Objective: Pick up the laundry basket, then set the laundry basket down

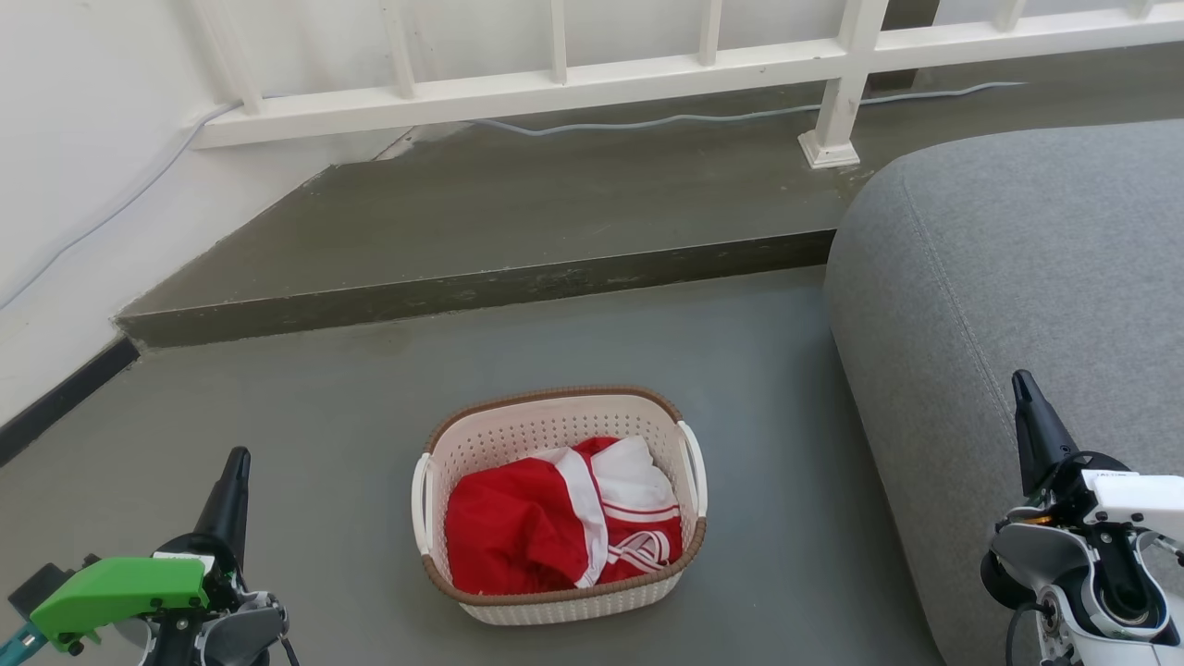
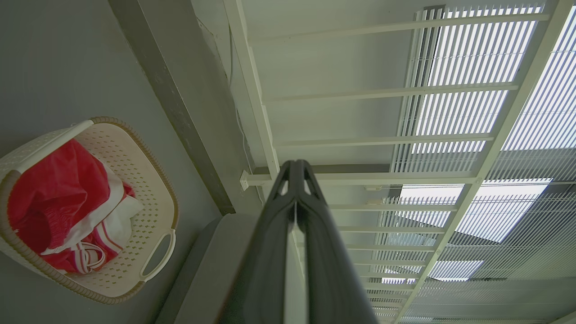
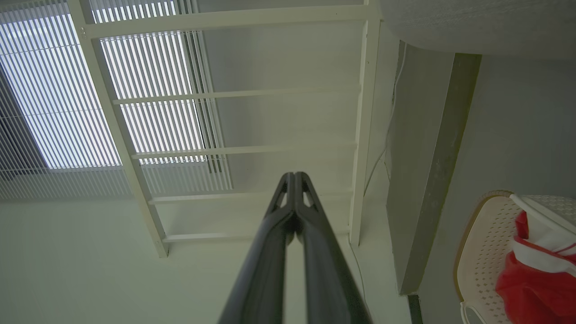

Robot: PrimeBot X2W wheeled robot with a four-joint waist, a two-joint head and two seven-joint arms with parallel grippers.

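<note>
Basket (image 1: pixel 546 427) upright on floor (image 1: pixel 305 416), both grippers empty.
Left gripper (image 1: pixel 237 462): fingers pressed together, holding nothing, well left of basket, no contact. Right gripper (image 1: pixel 1021 381): fingers likewise together, empty, well right of basket, no contact. Red-and-white garment (image 1: pixel 527 532) inside basket; white handles on basket's left and right sides. Grey sofa (image 1: pixel 1017 259) near, right of basket; step (image 1: pixel 462 287) and white railing (image 1: pixel 555 85) beyond basket.
</note>
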